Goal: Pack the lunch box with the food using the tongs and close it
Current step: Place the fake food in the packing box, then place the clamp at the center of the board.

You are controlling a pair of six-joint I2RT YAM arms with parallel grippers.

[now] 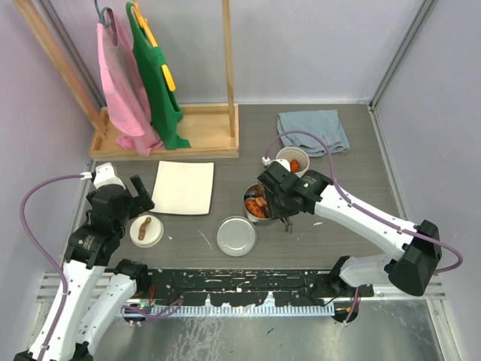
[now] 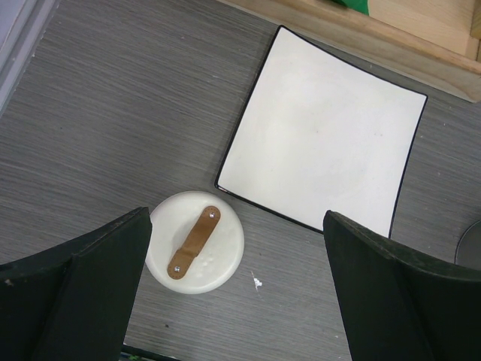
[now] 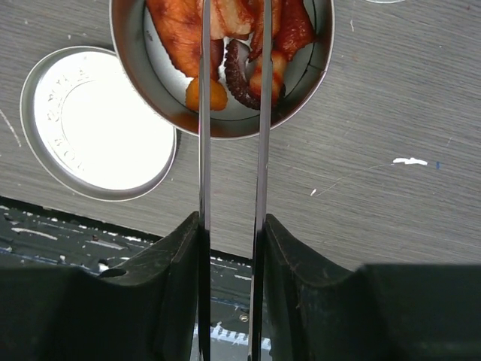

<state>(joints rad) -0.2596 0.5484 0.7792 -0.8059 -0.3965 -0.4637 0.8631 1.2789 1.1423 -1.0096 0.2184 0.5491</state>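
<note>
Right hand (image 3: 231,235) pinching tongs (image 3: 205,113) | arms over food (image 3: 180,30) in tin (image 3: 129,53) | left hand (image 2: 237,233) spread

food (image 3: 176,34) in tin (image 3: 150,79), flat lid (image 3: 98,124) beside it (front-left), tub (image 1: 284,156) behind, plate (image 1: 183,187) and handled lid (image 1: 146,230) further left

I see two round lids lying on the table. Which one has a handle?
The white lid, the one farther left: a brown strap handle runs across its top. The steel lid is flat, with no handle.
</note>
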